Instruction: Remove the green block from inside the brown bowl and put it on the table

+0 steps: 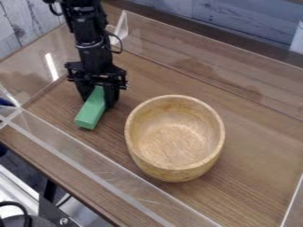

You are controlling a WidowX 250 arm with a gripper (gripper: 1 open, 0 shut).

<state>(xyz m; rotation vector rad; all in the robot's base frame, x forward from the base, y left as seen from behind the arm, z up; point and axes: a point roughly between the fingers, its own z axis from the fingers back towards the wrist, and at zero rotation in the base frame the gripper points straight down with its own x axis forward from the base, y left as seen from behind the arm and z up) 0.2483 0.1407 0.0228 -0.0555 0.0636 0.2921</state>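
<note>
The green block (90, 112) is a bright green bar to the left of the brown bowl (175, 137), its lower end at or just above the table (225, 80). My gripper (96, 93) points straight down and is shut on the green block's upper end. Whether the block rests on the wood I cannot tell. The bowl stands upright with nothing inside it, a short gap apart from the block.
Low clear acrylic walls (71, 160) edge the tabletop at the front and left, close to the block. A pale plank wall lies behind the table at the back.
</note>
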